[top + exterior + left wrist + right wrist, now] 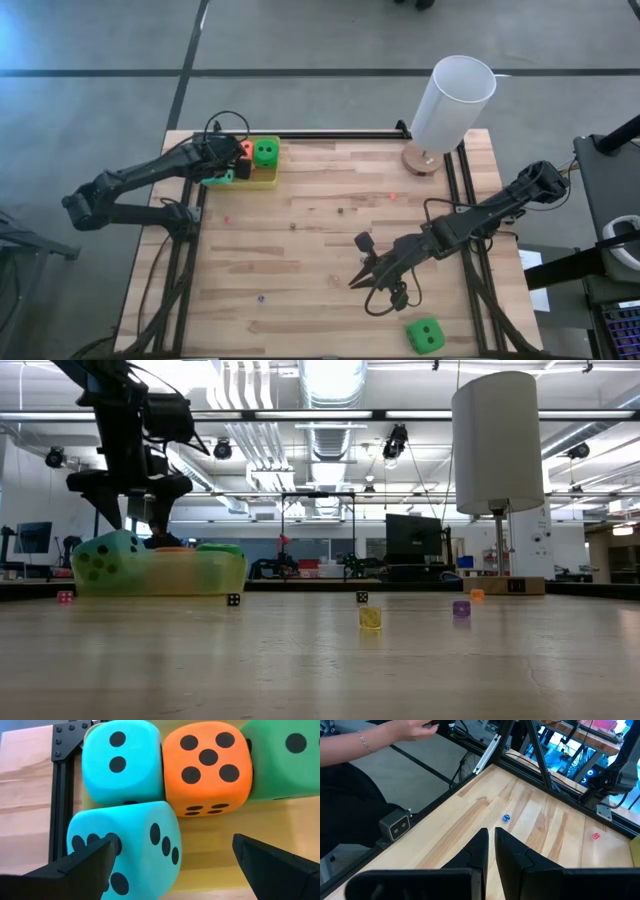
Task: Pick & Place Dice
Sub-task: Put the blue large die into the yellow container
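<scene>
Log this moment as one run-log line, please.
left gripper open over yellow tray | tray: two teal dice, orange die, green die | loose green die near right gripper, shut

The far-left corner is crowded: the yellow tray (266,180) holds two teal dice (122,762) (135,850), the orange-red die (207,767) and a green die (266,152) packed touching, with the left gripper (170,857) spread wide above. The lamp (450,105) blocks the far-right corner. The right gripper (358,280), nearly closed, sits mid-table near another green die (425,334), with broad bare wood (300,260) between, dotted only by tiny dice (370,617).
</scene>
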